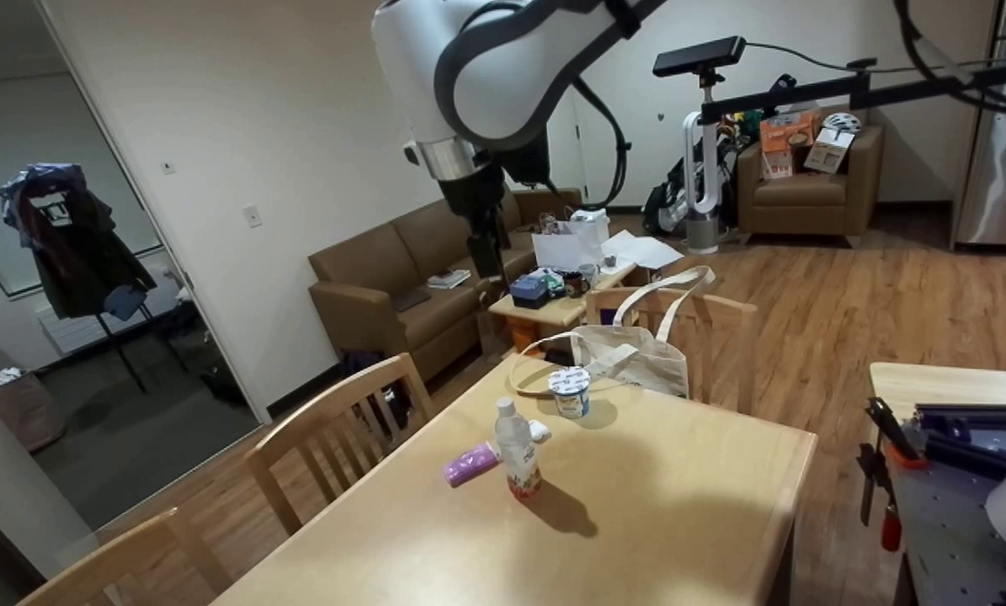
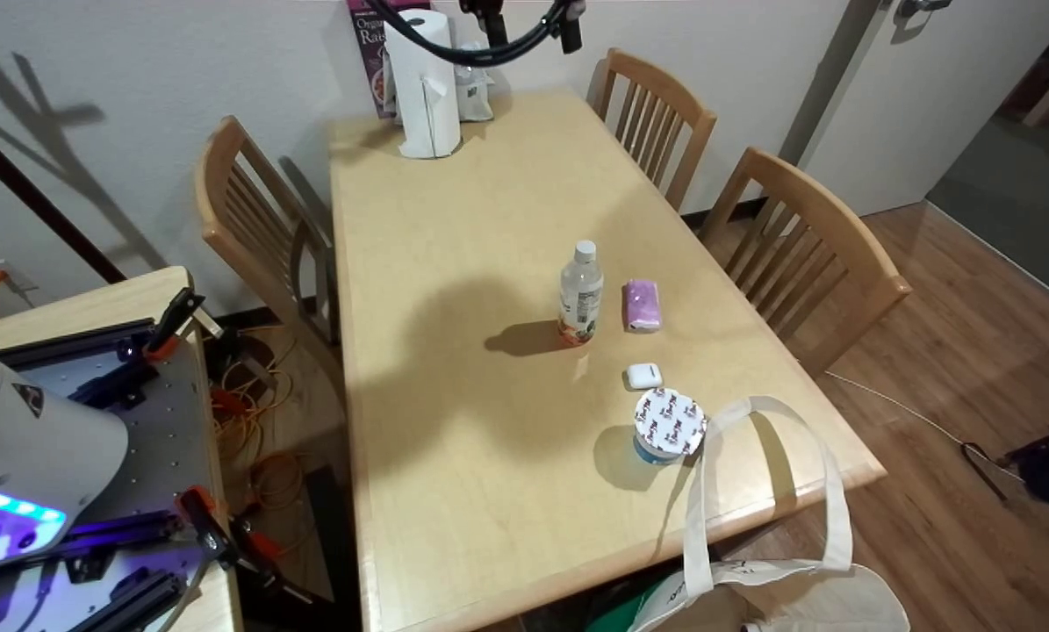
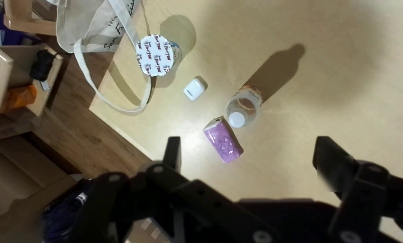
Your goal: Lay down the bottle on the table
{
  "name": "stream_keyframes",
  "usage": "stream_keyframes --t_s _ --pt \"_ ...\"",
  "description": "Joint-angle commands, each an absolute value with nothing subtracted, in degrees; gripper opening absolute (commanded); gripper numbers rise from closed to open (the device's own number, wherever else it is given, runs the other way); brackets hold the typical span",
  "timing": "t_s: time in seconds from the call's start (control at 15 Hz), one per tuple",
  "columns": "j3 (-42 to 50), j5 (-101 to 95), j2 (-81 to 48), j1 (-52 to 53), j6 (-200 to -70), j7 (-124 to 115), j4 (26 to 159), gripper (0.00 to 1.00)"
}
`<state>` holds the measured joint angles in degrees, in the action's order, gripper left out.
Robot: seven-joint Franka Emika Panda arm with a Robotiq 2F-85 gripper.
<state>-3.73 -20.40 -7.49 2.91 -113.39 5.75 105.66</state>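
Observation:
The bottle [image 1: 518, 454] is clear with a white cap and a reddish-orange printed lower part. It stands upright on the light-wood table [image 1: 637, 522]. It also stands upright in an exterior view [image 2: 580, 298], and the wrist view shows the bottle [image 3: 244, 106] from above, cap toward the camera. My gripper [image 3: 248, 145] is open and empty, its two fingers wide apart, high above the table. In an exterior view the gripper [image 1: 487, 252] hangs well above the tabletop. At the top edge of an exterior view its fingers [image 2: 533, 31] partly show.
A purple packet [image 2: 643, 305] lies close beside the bottle. A white earbud case [image 2: 643, 377] and a yogurt cup [image 2: 664, 430] stand nearby. A tote bag [image 2: 779, 588] hangs at the table's end, its strap over the edge. A paper towel roll [image 2: 427, 96] stands at the opposite end.

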Motion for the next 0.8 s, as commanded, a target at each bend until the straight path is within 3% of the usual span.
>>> stream_keyframes --t_s 0.0,0.2,0.73 --pt "-3.0 -20.1 -19.3 3.8 -103.3 7.4 91.5 1.0" --pt "-1.7 -20.0 -27.8 3.8 -95.7 7.4 81.9 1.0" --pt "-2.8 -16.7 -43.0 2.3 -96.8 22.3 62.6 1.0"
